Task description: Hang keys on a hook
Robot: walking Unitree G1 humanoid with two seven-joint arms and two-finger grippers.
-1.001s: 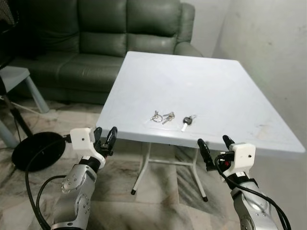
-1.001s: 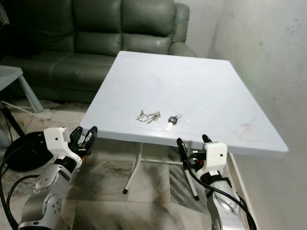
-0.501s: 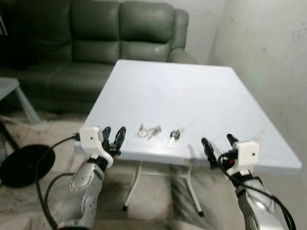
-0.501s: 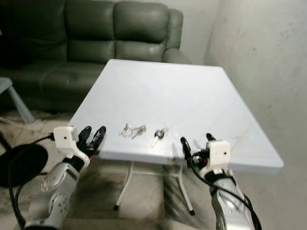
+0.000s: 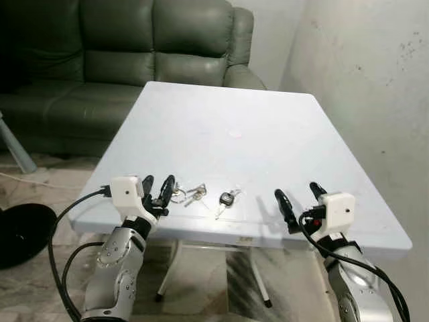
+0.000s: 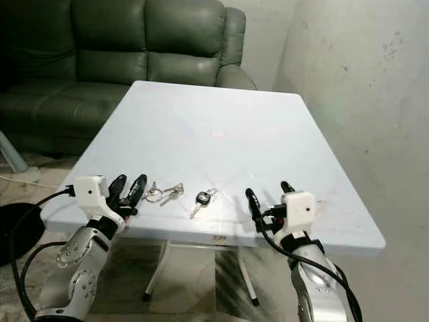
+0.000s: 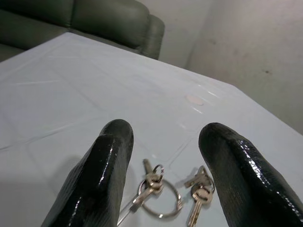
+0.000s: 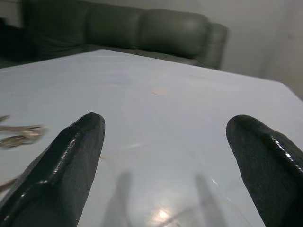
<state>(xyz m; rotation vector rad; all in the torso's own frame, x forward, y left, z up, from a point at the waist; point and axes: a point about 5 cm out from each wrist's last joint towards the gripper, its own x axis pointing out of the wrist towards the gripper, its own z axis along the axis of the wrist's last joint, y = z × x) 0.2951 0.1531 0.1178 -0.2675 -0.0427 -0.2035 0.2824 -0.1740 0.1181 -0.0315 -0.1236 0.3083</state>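
Black fingers of the left gripper (image 5: 158, 191) stand spread just near of a ringed key bunch (image 7: 158, 194) on the white table (image 5: 221, 127). Right of it lies a black-headed key (image 5: 226, 199). The right gripper (image 5: 296, 201) is spread too, further right. Light, stiff, slippery metal lying flat; the ring looks the surest hold.

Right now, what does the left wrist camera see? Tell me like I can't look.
The left claw is open just above a white table, its two black fingers on either side of a key ring with keys. A green sofa sits behind.
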